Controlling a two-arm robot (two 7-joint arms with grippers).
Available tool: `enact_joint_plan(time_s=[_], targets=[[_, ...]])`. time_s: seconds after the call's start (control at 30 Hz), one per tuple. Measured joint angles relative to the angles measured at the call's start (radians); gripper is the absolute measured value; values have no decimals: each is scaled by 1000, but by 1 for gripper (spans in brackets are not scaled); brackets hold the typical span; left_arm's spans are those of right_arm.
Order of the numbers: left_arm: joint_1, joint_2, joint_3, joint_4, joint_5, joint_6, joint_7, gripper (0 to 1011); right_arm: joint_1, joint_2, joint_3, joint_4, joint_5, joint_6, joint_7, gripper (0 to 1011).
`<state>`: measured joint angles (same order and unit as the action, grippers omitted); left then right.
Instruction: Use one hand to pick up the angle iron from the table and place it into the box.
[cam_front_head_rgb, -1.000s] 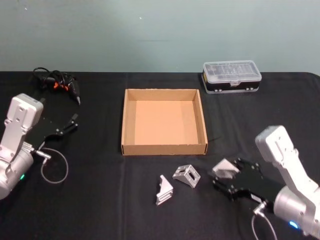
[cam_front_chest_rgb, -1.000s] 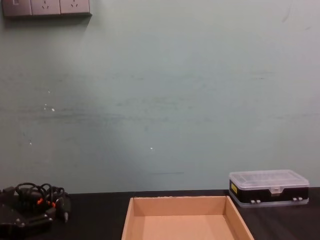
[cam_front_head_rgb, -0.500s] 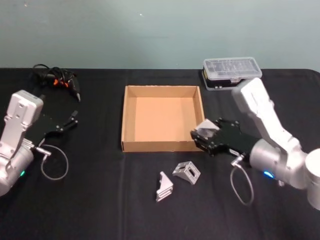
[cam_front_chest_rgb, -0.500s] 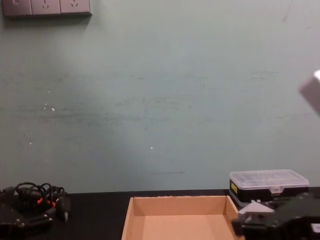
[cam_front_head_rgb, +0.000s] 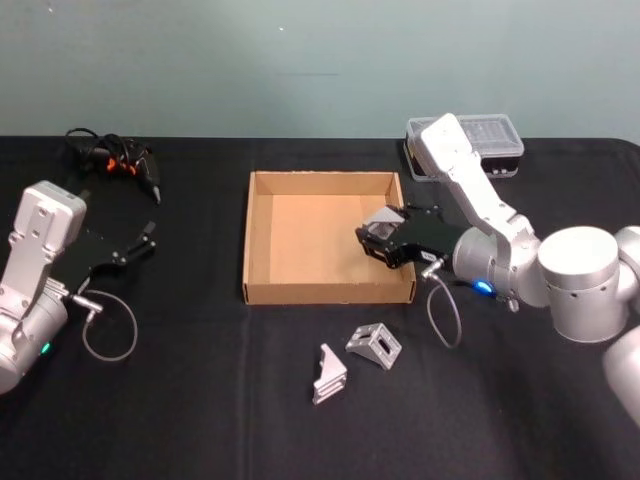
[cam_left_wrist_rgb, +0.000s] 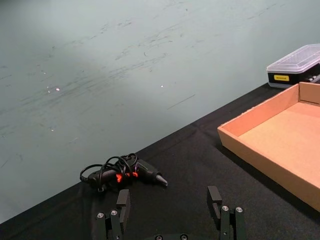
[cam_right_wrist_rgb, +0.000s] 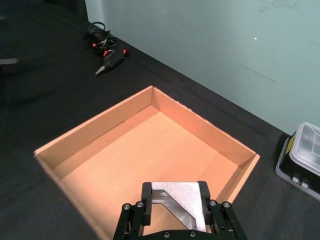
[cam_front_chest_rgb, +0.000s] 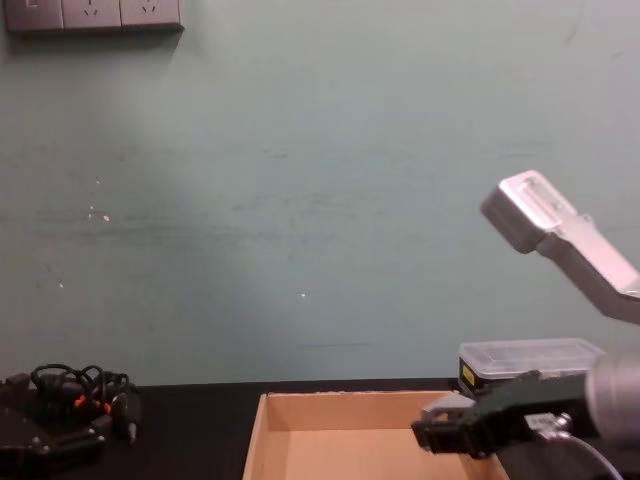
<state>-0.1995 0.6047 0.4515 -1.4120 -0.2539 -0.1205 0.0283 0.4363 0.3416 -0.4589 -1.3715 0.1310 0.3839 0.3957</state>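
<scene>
The right pincer is squeezing one angle iron between its two fingers, so it is closed tight on the shiny piece. It is holding the iron up in the air, over the right side of the box, just past the right wall. I think it is holding it high so the iron can go over the wall without bumping. In the right wrist view the iron is sitting flat between the fingers, with the bare box floor under it. The box is staying open at the top, so a piece can drop right in.

Two more irons are lying on the table in front of the box, close to each other. They are waiting their turn, I think.

The left pincer is resting off to the left side, well away from the box. Its fingers are wide apart and holding nothing.

A second ago the right pincer was down low at the front right of the table, near the two irons, already holding its piece. Half a second ago it was at the box's front right corner. Now it is reaching over the inside of the box. The two irons, the box and the left arm are all staying where they were.
</scene>
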Motion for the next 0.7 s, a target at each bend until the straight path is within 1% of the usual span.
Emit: enact_joint_plan(time_s=[0.03,0.1,0.13,0.23,0.27,0.37,0.4,0.47,0.5,0.7], targets=[[0,0,0,0,0,0,0,1011,22,-18,-2,39,-3,-10,2,548],[0,0,0,0,0,0,0,1011,42,-35,-3,74,-5,-22,3,548],[0,0,0,0,0,0,0,1011,57,-50,-3,106,-6,-33,4,548],[0,0,0,0,0,0,0,1011,80,-72,-5,155,-10,-49,4,548],[0,0,0,0,0,0,0,1011,95,-86,-6,186,-11,-60,4,548],[0,0,0,0,0,0,0,1011,114,-104,-8,232,-14,-74,6,548],[0,0,0,0,0,0,0,1011,128,-115,-9,263,-15,-81,8,548],[0,0,0,0,0,0,0,1011,139,-124,-10,289,-16,-87,12,548],[0,0,0,0,0,0,0,1012,150,-133,-10,316,-17,-94,14,548],[0,0,0,0,0,0,0,1011,180,-159,-12,394,-22,-124,21,548]])
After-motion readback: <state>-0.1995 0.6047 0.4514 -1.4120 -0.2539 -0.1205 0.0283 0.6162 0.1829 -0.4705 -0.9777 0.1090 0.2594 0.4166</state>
